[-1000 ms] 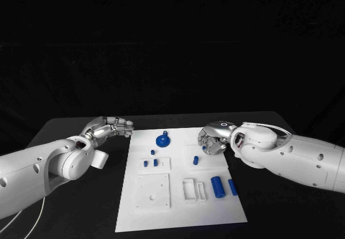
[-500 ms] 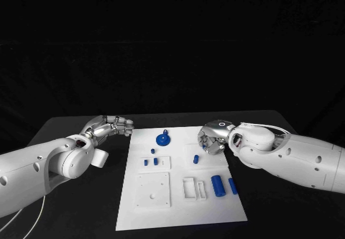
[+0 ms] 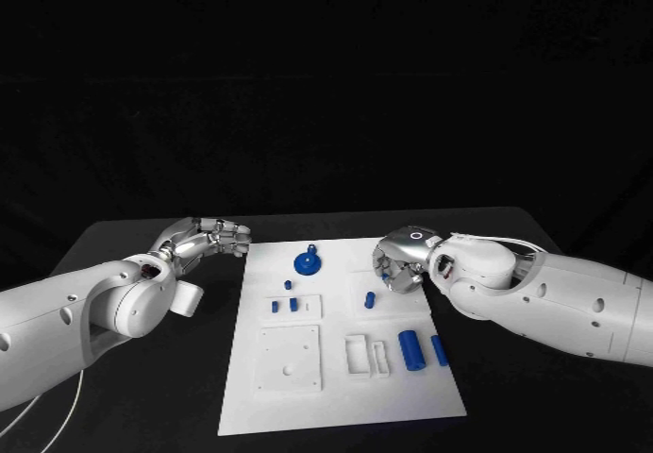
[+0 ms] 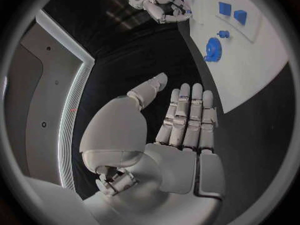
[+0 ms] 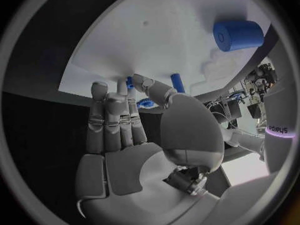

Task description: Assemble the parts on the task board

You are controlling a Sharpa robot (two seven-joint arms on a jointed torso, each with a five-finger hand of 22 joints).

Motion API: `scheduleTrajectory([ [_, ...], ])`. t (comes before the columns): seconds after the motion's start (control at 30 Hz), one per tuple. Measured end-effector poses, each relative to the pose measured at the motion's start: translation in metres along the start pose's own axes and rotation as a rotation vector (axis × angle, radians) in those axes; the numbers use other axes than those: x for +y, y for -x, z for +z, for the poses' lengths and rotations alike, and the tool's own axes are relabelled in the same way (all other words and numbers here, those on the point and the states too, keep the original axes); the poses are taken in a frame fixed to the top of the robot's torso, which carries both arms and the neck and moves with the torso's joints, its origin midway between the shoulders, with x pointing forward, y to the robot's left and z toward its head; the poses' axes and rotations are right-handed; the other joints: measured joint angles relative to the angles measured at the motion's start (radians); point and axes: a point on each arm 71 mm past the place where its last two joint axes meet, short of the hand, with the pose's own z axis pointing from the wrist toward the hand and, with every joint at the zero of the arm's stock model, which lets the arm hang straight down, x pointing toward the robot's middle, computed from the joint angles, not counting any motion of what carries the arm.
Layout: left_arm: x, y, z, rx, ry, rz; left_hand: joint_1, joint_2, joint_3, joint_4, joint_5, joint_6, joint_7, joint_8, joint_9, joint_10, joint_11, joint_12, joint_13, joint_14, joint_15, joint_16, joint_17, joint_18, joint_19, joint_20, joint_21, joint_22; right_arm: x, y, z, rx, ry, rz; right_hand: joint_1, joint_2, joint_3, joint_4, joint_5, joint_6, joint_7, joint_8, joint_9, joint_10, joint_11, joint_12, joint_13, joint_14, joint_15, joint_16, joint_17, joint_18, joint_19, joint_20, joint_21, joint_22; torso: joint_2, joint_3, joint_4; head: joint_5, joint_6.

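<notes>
the white task board (image 3: 341, 377) is lying flat in the middle of the black bench (image 3: 136, 274), between the two hands.

the left hand (image 3: 207, 241) is staying off the board, over the bare bench just beside the board's far corner on that side. its fingers (image 4: 187, 115) are lying straight and side by side, with the thumb a little apart. it is holding nothing.

the right hand (image 3: 402, 260) is hanging over the far part of the board on its own side. its fingers (image 5: 115, 120) are curled in toward the thumb, and a small blue piece is held between them and the thumb. another small blue peg (image 3: 369, 300) is sitting just beside this hand, nearer the robot. i cannot tell if the fingertips are touching the board.

a round blue part with a little knob (image 3: 310, 263) is lying between the two hands, nearer the left one. close to it, toward the robot, a tiny blue piece (image 3: 289, 283) is sitting, and then two short blue pegs (image 3: 285, 306) are standing in a small square plate.

farther from the hands, toward the robot, a big blue cylinder (image 3: 410, 350) and a thin blue bar (image 3: 438, 350) are lying side by side, next to a white bracket (image 3: 365, 358). a white square plate (image 3: 292, 359) is lying beside the bracket.
</notes>
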Motion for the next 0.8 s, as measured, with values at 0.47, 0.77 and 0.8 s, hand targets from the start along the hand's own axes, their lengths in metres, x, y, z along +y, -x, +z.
scheduleTrajectory([
  [0.47, 0.0001, 0.0003, 0.0003, -0.001, 0.000, 0.000, 0.000, 0.000, 0.000, 0.000, 0.004, 0.000, 0.000, 0.000, 0.000, -0.004, 0.004, 0.000, -0.002, 0.003, 0.003, -0.004, 0.002, -0.001, 0.000, 0.000, 0.000, 0.001, 0.0005, -0.0029, -0.0013, -0.034, -0.004, -0.005, -0.006, -0.006, 0.007, 0.001, 0.007, 0.006, -0.002, 0.005, 0.004, 0.006, -0.005, 0.002, 0.006, 0.002, -0.002, 0.005, -0.002, 0.000, 0.006, -0.005, 0.000, 0.000, 0.000, -0.0011, 0.0003, -0.002, 0.003],
  [0.77, 0.0005, 0.0020, 0.0010, -0.006, 0.001, 0.002, 0.000, 0.000, 0.000, 0.000, 0.004, 0.000, 0.000, 0.000, 0.000, -0.004, 0.004, 0.000, -0.002, 0.003, 0.003, -0.004, 0.003, -0.001, 0.000, 0.000, 0.000, 0.002, -0.0011, -0.0021, -0.0011, -0.041, -0.008, 0.005, -0.008, -0.008, 0.010, 0.004, 0.014, 0.008, -0.002, 0.005, 0.006, 0.012, -0.005, 0.003, 0.012, 0.003, -0.004, 0.008, -0.002, 0.000, 0.009, -0.006, 0.004, 0.000, 0.000, -0.0015, 0.0011, 0.000, 0.005],
  [0.8, 0.0005, 0.0019, 0.0010, -0.006, 0.001, 0.002, 0.000, 0.000, 0.000, 0.000, 0.004, 0.000, 0.000, 0.000, 0.000, -0.004, 0.004, 0.000, -0.003, 0.003, 0.003, -0.004, 0.003, -0.001, 0.000, 0.000, 0.000, 0.002, -0.0011, -0.0020, -0.0010, -0.041, -0.008, 0.007, -0.008, -0.008, 0.010, 0.005, 0.014, 0.009, -0.002, 0.005, 0.006, 0.012, -0.005, 0.003, 0.012, 0.004, -0.004, 0.008, -0.002, 0.000, 0.009, -0.006, 0.004, 0.000, 0.000, -0.0016, 0.0011, 0.000, 0.006],
])
